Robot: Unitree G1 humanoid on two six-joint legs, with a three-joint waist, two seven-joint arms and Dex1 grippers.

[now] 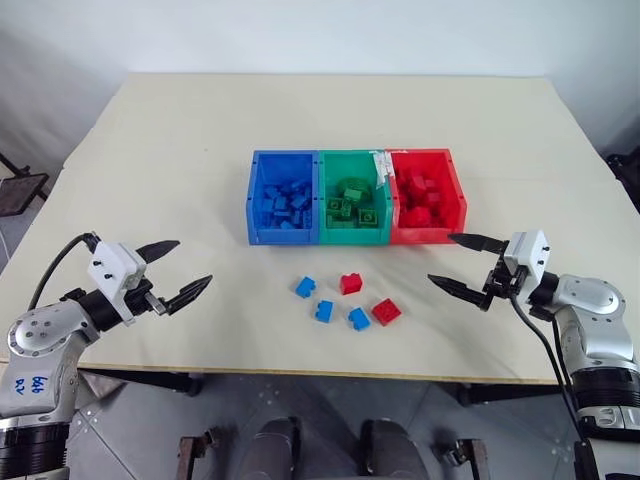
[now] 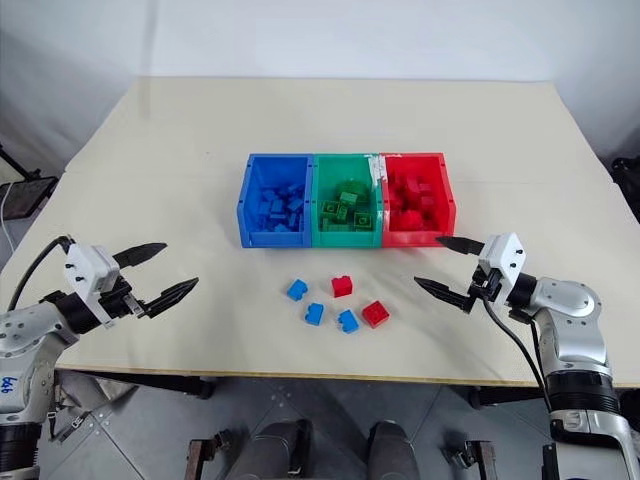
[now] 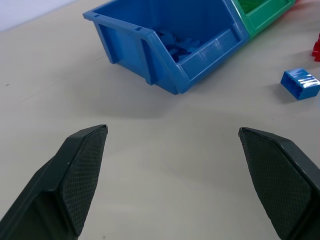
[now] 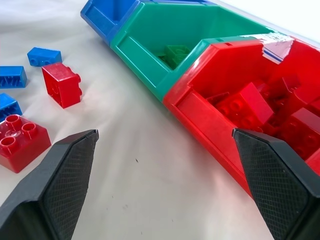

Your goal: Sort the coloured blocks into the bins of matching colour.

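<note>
Five loose blocks, three blue (image 1: 305,287) and two red (image 1: 386,311), are left at lower centre of the desk (image 1: 180,140), below the bins (image 1: 356,197). Both the left hand (image 1: 172,272) and the right hand (image 1: 467,264) are spread wide and empty. Probably best if the nearest red one is pinched squarely across its sides.

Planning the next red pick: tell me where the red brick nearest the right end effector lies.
In the left eye view, that red brick lies on the table in front of the red bin, at the right end of the loose cluster, beside a blue brick.

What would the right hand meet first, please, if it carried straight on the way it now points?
Probably the red bin: the open right hand faces its front corner across bare table. The loose red blocks lie off to one side, though depth is uncertain.
</note>
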